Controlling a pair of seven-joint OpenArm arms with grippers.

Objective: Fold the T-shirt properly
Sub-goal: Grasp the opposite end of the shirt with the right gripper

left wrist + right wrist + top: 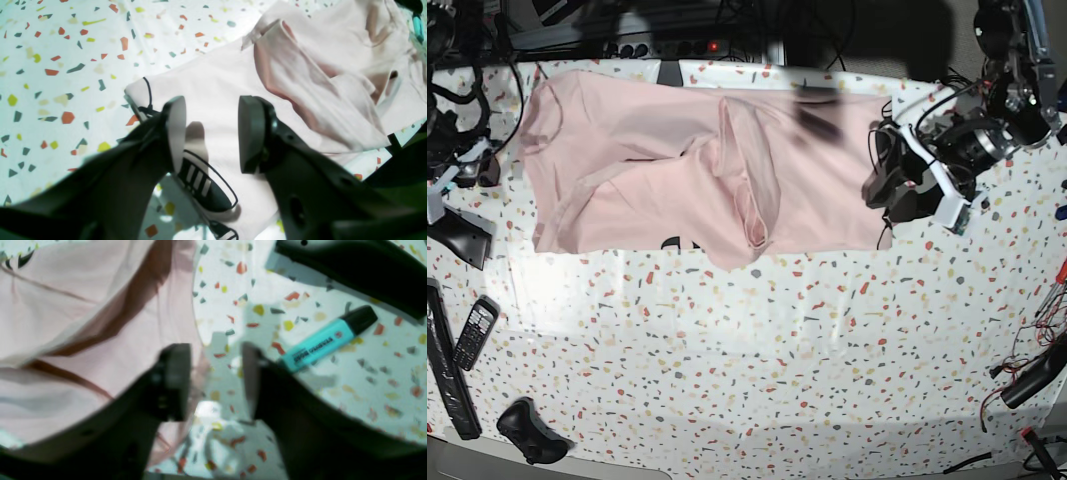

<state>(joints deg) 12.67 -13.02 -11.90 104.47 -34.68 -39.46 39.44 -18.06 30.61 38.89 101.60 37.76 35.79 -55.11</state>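
pale pink t-shirt [657,185], spread along the far part of the terrazzo-patterned surface [757,350], plain side up for the most part, lying lengthwise from left to right in the base view. a raised ridge of bunched cloth [752,190] runs across its middle, and a trace of black lettering [672,243] shows at the near hem. in the left wrist view the cloth is turned over at one corner, exposing black print [203,186], with loose overlapping folds beyond it.

left end effector [211,133], on the right side of the base view at the shirt's edge: jaws well apart, nothing between them, the two pads poised above the printed corner of the shirt. whether a pad touches the cloth cannot be told.

right end effector [217,380], seen clearly only in its own wrist view and blurred there: jaws standing wide with bare surface showing in the gap; one finger [175,380] overlaps the shirt's edge, the other lies over the surface. nothing is gripped.

turquoise highlighter with a black cap [328,338], lying flat on the surface just beside the right end effector, apart from the shirt.

near-left corner of the base view: a handset with keypad [474,333] and a dark rounded device [530,432], both well apart from the shirt.
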